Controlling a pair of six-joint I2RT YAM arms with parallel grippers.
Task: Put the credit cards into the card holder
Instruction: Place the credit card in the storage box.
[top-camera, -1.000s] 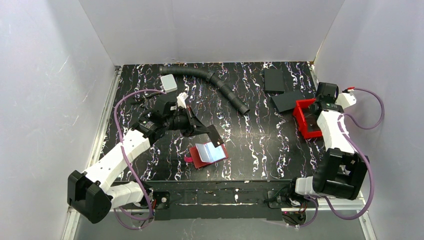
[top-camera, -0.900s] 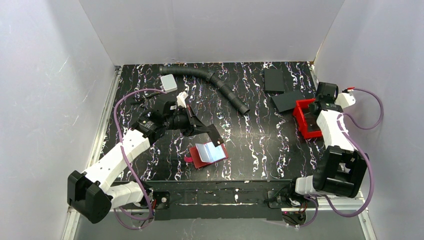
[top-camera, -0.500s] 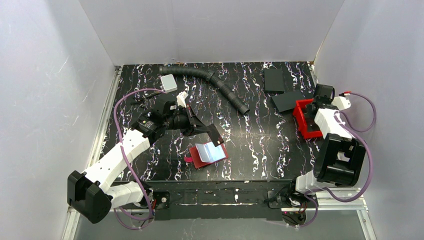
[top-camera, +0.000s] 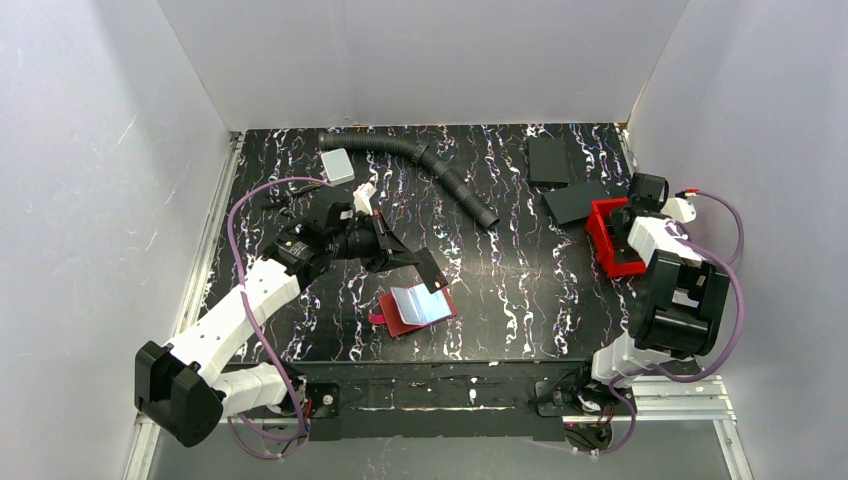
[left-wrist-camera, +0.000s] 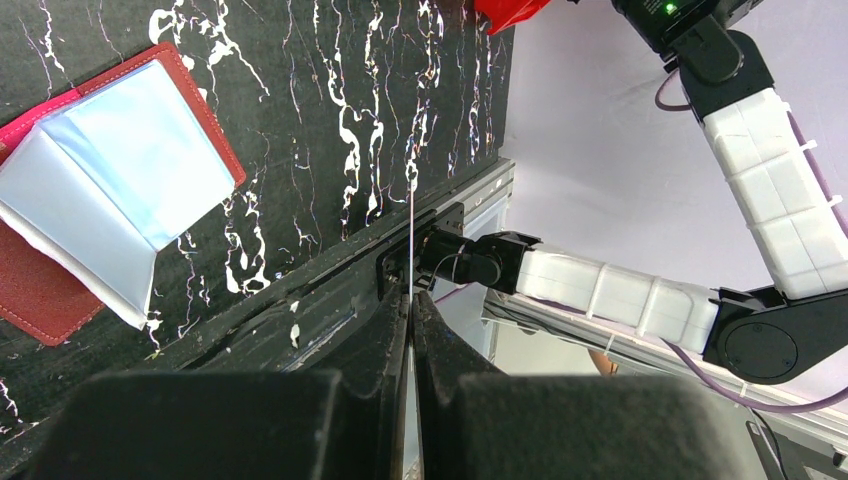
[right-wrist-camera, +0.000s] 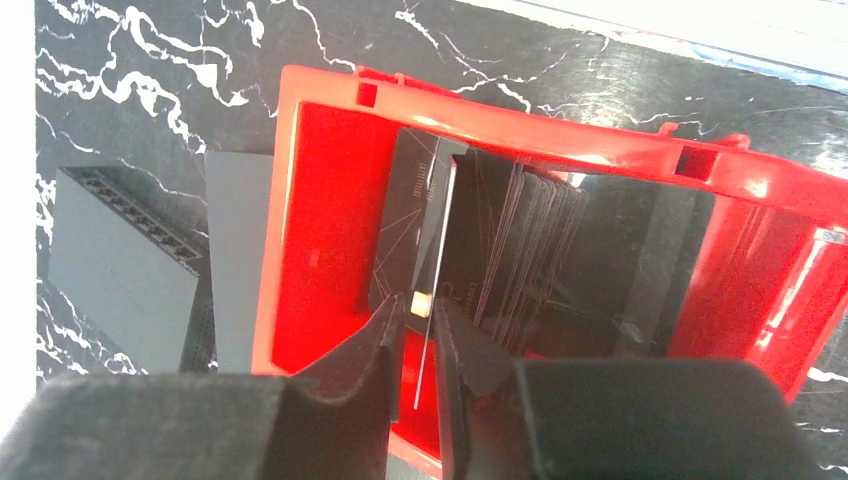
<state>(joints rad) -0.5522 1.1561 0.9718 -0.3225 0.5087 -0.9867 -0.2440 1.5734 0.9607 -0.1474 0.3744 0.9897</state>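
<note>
L arm (top-camera: 258, 290) raised w/ card (left-wrist-camera: 411, 235); R (top-camera: 672, 292) over bin (right-wrist-camera: 560, 148)

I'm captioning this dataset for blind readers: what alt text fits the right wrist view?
The right gripper hangs over an open red bin, its jaws slightly parted around a thin card seen edge-on. More dark cards stand on edge inside the bin, and black flat slabs lie beside it on the marbled black table.
</note>
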